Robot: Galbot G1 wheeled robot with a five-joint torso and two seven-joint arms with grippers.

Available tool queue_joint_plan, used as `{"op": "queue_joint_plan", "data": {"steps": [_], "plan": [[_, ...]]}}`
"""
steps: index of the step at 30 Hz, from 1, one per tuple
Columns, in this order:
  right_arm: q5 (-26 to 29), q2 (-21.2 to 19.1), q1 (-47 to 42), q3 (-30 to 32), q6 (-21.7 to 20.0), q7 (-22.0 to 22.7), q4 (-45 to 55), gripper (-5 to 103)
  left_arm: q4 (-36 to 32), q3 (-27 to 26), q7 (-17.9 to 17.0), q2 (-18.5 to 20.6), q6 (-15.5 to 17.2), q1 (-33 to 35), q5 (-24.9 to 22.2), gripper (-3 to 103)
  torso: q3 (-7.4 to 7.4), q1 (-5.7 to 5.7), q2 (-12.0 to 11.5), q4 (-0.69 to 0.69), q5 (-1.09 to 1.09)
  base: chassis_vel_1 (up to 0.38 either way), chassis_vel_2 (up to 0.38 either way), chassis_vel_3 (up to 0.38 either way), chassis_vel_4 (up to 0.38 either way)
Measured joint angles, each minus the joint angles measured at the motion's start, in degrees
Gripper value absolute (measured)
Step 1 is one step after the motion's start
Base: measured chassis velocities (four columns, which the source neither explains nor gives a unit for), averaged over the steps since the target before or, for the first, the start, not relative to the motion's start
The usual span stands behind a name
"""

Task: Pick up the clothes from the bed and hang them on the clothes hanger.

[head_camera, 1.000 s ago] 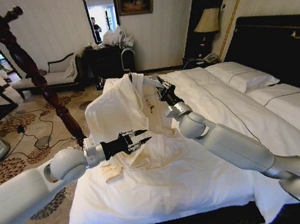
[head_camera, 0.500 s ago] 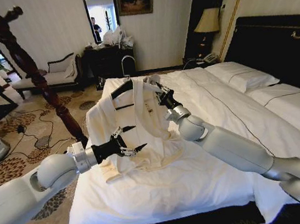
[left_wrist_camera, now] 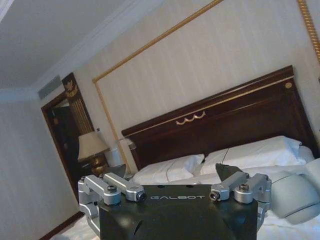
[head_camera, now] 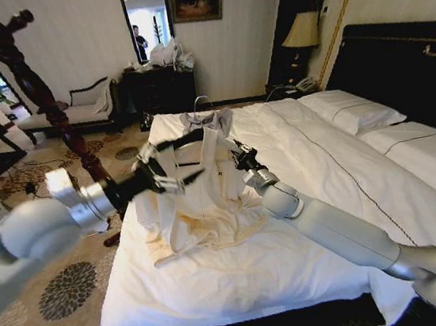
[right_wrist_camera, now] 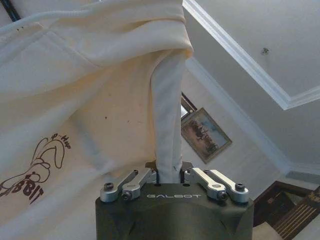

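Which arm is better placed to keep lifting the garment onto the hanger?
Right: its tool is clamped on a fold of the clothes. The left tool, open, is at the clothes hanger.

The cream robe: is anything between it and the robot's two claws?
Nothing visible. The right gripper is shut on a fold of the cream robe, which hangs on the dark hanger above the bed. The left gripper is open beside the robe's shoulder.

The right end effector (head_camera: 239, 158) lifts the clothes (head_camera: 198, 198) (cream, draped on the clothes hanger (head_camera: 187, 140)) above the bed (head_camera: 293, 241).
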Motion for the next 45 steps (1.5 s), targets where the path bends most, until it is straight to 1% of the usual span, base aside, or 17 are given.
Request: {"op": "queue_joint_plan", "data": {"steps": [1, 3, 5, 6, 8, 10, 11, 12, 15, 19, 20, 25, 28, 31, 36, 41, 45], "plan": [[0.0, 0.0, 0.0, 0.0, 0.0, 0.0, 0.0, 19, 0.0, 0.0, 0.0, 0.0, 0.0, 0.0, 0.0, 100, 0.0, 0.0, 0.0, 0.0, 0.0, 0.0, 0.0, 0.0, 0.0], [-0.6, -0.05, -0.42, 0.51, 0.81, 0.09, 0.04, 19, 3.82, 0.69, 5.45, 2.25, -1.52, -1.2, -2.63, 100, 0.0, 0.0, 0.0, 0.03, 0.0, 0.0, 0.0, 0.0, 0.0], [-1.33, -0.1, -0.7, 0.86, 1.83, 0.1, 0.08, 19, 8.34, 1.38, 12.7, 4.49, -2.52, -1.86, -6.42, 100, 0.0, 0.0, 0.0, 0.03, -0.01, 0.0, 0.0, 0.0, 0.0], [-1.33, -0.1, -0.7, 0.86, 1.83, 0.1, 0.08, 19, 8.34, 1.38, 12.7, 4.49, -2.52, -1.86, -6.42, 100, 0.0, 0.0, 0.0, 0.03, -0.01, 0.0, 0.0, 0.0, 0.0], [-1.59, -0.16, -0.72, 0.96, 2.16, 0.1, 0.22, 19, 11.04, 1.62, 16.84, 5.25, -2.9, -2.0, -8.15, 100, 0.0, 0.0, 0.0, 0.04, -0.01, 0.0, 0.0, 0.0, 0.0], [-1.75, -0.22, -0.61, 0.99, 2.48, 0.1, 0.4, 19, 15.04, 2.25, 23.17, 6.14, -3.29, -2.06, -9.06, 100, 0.0, 0.0, 0.0, 0.01, -0.01, 0.0, 0.0, 0.0, 0.0], [-1.75, -0.22, -0.61, 0.99, 2.48, 0.1, 0.4, 19, 15.04, 2.25, 23.17, 6.14, -3.29, -2.06, -9.06, 100, 0.0, 0.0, 0.0, 0.01, -0.01, 0.0, 0.0, 0.0, 0.0], [-1.8, -0.27, -0.41, 1.0, 2.53, 0.11, 0.47, 19, 16.86, 3.19, 25.95, 6.48, -3.47, -2.67, -8.99, 100, 0.0, 0.0, 0.0, 0.02, -0.01, 0.0, 0.0, 0.0, 0.0], [-2.21, -0.34, -0.11, 1.04, 2.77, 0.13, 0.63, 19, 20.74, 5.55, 29.9, 6.64, -3.9, -3.51, -7.81, 100, 0.0, 0.0, 0.0, 0.03, -0.01, 0.0, 0.0, 0.0, 0.0], [-3.07, -0.4, -0.04, 1.1, 3.26, 0.13, 0.76, 19, 23.69, 6.15, 30.95, 5.34, -3.9, -3.19, -6.82, 100, 0.0, 0.0, 0.0, 0.03, -0.01, 0.0, 0.0, 0.0, 0.0], [-3.56, -0.41, 0.06, 1.1, 3.64, 0.13, 0.82, 19, 25.61, 6.22, 30.97, 3.77, -3.36, -3.12, -6.68, 100, 0.0, 0.0, 0.0, 0.01, -0.02, 0.0, 0.0, 0.0, 0.0], [-5.05, -0.21, 1.01, 0.56, 5.36, -0.12, 0.85, 19, 28.76, 6.6, 30.77, 1.35, -1.79, -3.26, -6.44, 100, 0.01, 0.01, -0.01, 0.02, 0.0, 0.0, 0.0, 0.0, 0.0], [-5.57, -0.22, 1.16, 0.37, 6.01, -0.46, 0.89, 19, 29.13, 6.92, 30.39, 0.11, -1.05, -3.52, -6.03, 100, 0.01, 0.0, 0.0, 0.05, -0.01, 0.0, 0.0, 0.0, 0.0], [-6.03, -0.21, 1.31, -0.18, 6.42, -0.74, 1.04, 19, 28.91, 7.84, 29.67, -2.03, 0.56, -4.5, -5.25, 100, 0.01, 0.0, 0.0, 0.0, 0.0, 0.0, 0.0, 0.0, 0.0], [-6.44, 0.17, 2.59, -1.27, 6.44, -0.81, 1.36, 19, 28.64, 9.95, 28.52, -4.55, 2.79, -6.12, -4.88, 100, 0.01, 0.0, -0.01, 0.0, 0.0, 0.0, 0.0, 0.0, 0.0], [-6.47, 0.56, 4.0, -2.08, 6.42, -1.02, 1.47, 19, 28.72, 12.33, 28.35, -5.44, 3.58, -6.9, -3.48, 100, 0.0, 0.0, -0.01, 0.05, 0.0, 0.0, 0.0, 0.0, 0.0], [-6.81, 0.62, 4.38, -2.45, 6.28, -1.14, 1.47, 19, 29.44, 14.32, 28.17, -6.88, 4.05, -8.3, -1.84, 100, 0.0, 0.0, -0.01, 0.03, 0.0, 0.0, 0.0, 0.0, 0.0]]}}
